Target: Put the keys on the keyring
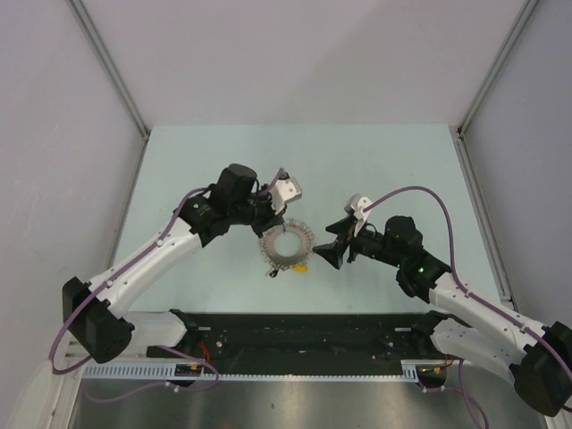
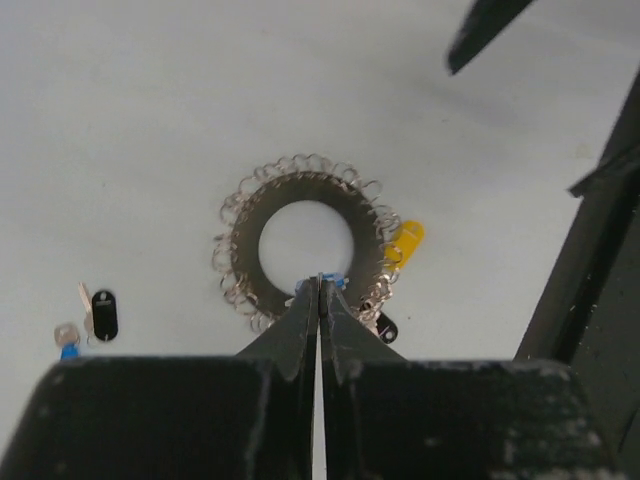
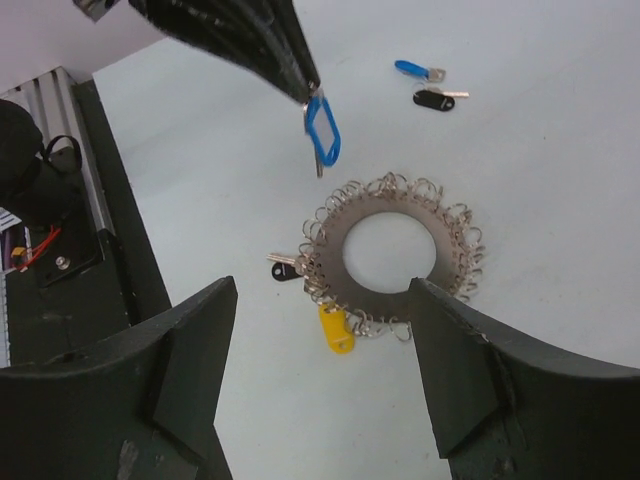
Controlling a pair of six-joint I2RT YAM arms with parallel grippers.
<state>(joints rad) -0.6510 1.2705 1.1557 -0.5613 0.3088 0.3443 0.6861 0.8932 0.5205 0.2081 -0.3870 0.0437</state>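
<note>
Left gripper [image 3: 310, 90] is pinched shut on a blue key [image 3: 322, 130], dangling it above the keyring [image 3: 335, 235]; right gripper [image 3: 323, 282] gapes wide, holding nothing.
Grey walls [image 1: 295, 54] enclose the pale table [image 1: 402, 161], with a black rail [image 1: 304, 335] along its near edge. The keyring lies flat mid-table between the arms, and in the left wrist view the closed fingers hide part of its rim. A yellow key [image 3: 337, 330] and a black key [image 3: 285, 270] touch its looped fringe on the rail side; whether they are hooked on is unclear. A loose blue key [image 3: 415, 70] and a loose black key [image 3: 435, 98] lie together, well apart from it.
</note>
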